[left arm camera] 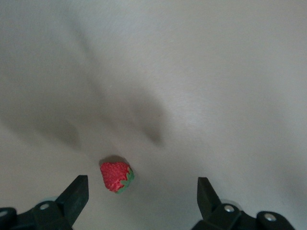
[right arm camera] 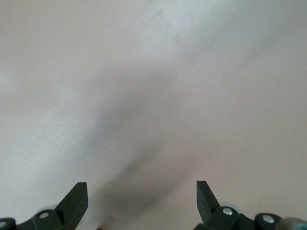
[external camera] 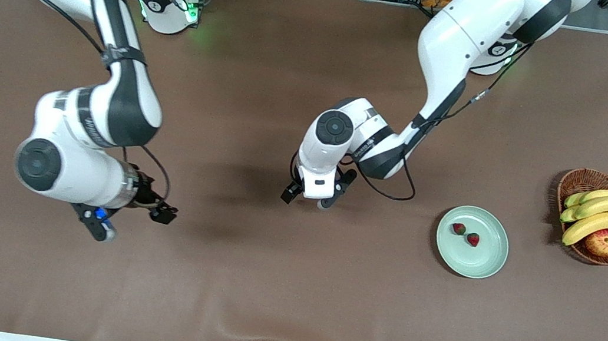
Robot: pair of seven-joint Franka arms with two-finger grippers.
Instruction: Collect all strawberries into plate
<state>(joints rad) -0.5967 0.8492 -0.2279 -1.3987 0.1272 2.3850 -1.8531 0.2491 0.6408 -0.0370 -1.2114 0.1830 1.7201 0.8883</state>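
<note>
The pale green plate [external camera: 490,262] lies toward the left arm's end of the table and holds two strawberries [external camera: 458,228] [external camera: 473,239]. My left gripper [external camera: 307,199] hangs open over the middle of the brown mat. In the left wrist view a third strawberry [left arm camera: 115,176], red with a green cap, lies on the mat between the spread fingers, close to one finger and touching neither; the left gripper [left arm camera: 143,184] holds nothing. The hand hides this berry in the front view. My right gripper [external camera: 133,222] moves open and empty over bare mat at the right arm's end [right arm camera: 142,189].
A brown wicker basket [external camera: 579,182] with bananas [external camera: 601,212] and a red-yellow apple [external camera: 603,242] stands beside the plate, at the left arm's end of the table. A cable [external camera: 390,194] loops under the left wrist.
</note>
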